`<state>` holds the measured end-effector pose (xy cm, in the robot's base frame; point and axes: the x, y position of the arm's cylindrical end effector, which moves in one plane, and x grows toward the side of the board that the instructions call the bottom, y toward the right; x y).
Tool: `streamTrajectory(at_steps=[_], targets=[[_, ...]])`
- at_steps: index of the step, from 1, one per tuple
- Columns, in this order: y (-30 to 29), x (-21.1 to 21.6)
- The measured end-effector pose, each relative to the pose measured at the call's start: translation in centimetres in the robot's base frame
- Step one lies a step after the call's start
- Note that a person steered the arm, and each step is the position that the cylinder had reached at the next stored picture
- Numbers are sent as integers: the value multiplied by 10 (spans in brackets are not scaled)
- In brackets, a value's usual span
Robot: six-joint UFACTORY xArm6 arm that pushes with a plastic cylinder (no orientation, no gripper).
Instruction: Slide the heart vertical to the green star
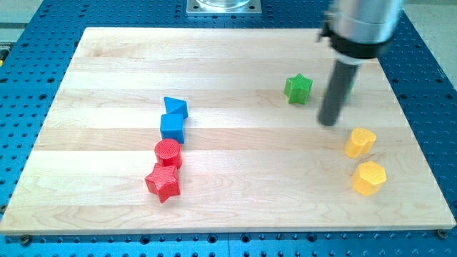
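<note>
Nearest the view's bottom sits the yellow hexagon (370, 178), and just above it the yellow heart (360, 142), well below and right of the green star (298, 88). Our tip (328, 121) stands apart from both, between them; having no pincer, we grasp nothing. We judge this the approach step: next we must come round the heart's right side and push it leftward under the star.

Pale wood board (235, 207) on a blue bench

Blue perforated table (428, 43) all round, metal mount plate (223, 7) up top, soft even light.
</note>
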<state>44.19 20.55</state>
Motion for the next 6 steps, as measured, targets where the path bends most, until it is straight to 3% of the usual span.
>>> streamTrajectory(at_steps=[1, 3, 5, 6], targets=[[59, 26], [23, 60], [-67, 59], [-65, 87]])
